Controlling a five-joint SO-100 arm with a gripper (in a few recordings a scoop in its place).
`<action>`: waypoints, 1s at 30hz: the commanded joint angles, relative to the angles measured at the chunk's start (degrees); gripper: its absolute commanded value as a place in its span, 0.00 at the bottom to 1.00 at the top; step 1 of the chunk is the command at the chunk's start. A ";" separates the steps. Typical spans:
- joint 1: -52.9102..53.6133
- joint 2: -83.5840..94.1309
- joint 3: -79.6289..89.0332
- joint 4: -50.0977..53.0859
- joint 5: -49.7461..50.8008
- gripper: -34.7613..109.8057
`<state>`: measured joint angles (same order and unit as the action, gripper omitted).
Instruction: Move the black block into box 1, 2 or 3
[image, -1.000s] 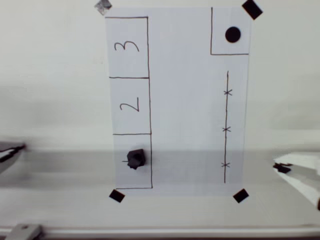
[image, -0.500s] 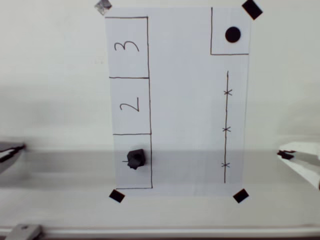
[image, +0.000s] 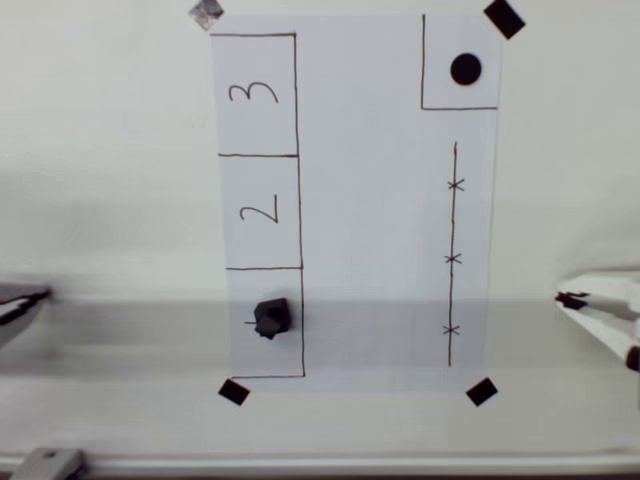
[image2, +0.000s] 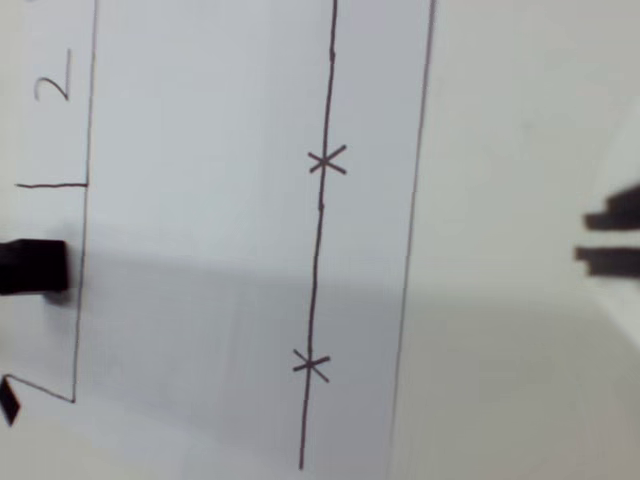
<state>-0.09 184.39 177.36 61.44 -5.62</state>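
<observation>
**Overhead view: black block sits in the bottom box, gripper far off at the right edge**

Overhead view: a white paper sheet (image: 360, 200) lies on the pale table (image: 100, 150), held at its corners by black tape squares (image: 481, 391). Down the sheet's left side run three pen-drawn boxes; the top one carries a "3" (image: 253, 93), the middle one a "2" (image: 259, 211). The black block (image: 272, 318) rests inside the bottom box (image: 266, 322), near its middle and clear of the drawn outline; it covers most of whatever numeral is written there, so the mark cannot be read. At the sheet's top right is a drawn square holding a solid black dot (image: 465, 69), and below it a long pen line with three small crosses (image: 452, 258). The gripper (image: 572, 300) pokes in from the right edge of the picture, off the paper, roughly level with the block but well apart from it, with the crossed line between them. Its fingers are closed.

Wrist view: the block (image2: 33, 267) shows at the far left edge, inside the box outline under the "2" (image2: 52, 88). Two dark finger tips (image2: 612, 236) sit at the far right edge over bare table, one just above the other with only a thin gap showing. The pen line with two crosses (image2: 318, 262) lies between the tips and the block, which are well apart.
</observation>
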 joint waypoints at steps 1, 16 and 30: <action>-0.53 0.79 0.62 2.20 -0.53 0.24; -0.44 0.79 0.62 15.38 4.22 0.24; -0.62 0.79 0.62 15.38 4.13 0.24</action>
<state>-0.09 185.10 177.36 75.59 -1.32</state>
